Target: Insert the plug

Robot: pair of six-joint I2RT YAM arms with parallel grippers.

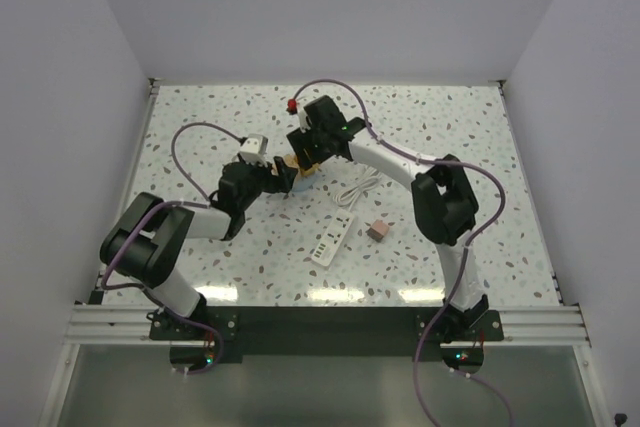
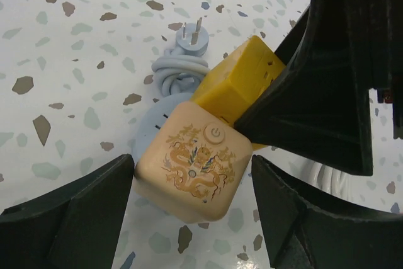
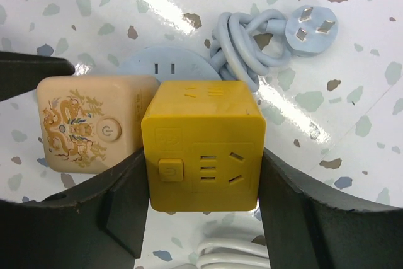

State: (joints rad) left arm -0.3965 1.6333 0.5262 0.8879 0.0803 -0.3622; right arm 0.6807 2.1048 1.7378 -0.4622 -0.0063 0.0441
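The small dusty-pink plug [image 1: 377, 231] lies on the table right of a white power strip [image 1: 333, 240], away from both grippers. My right gripper [image 3: 200, 174] is shut on the yellow cube [image 3: 201, 149], with a finger pressed against each side. The peach cube [image 2: 189, 162], with its dragon print, sits against the yellow cube [image 2: 242, 80]. My left gripper [image 2: 192, 174] stands open around the peach cube, with a gap at its right finger. In the top view both grippers [image 1: 283, 179] [image 1: 303, 160] meet at the table's middle back.
A pale blue coiled cord with a three-pin plug [image 3: 312, 29] and a round pale blue socket [image 3: 167, 64] lie below the cubes. A white cord [image 1: 355, 192] loops between the cubes and the power strip. White walls enclose the speckled table [image 1: 450, 127].
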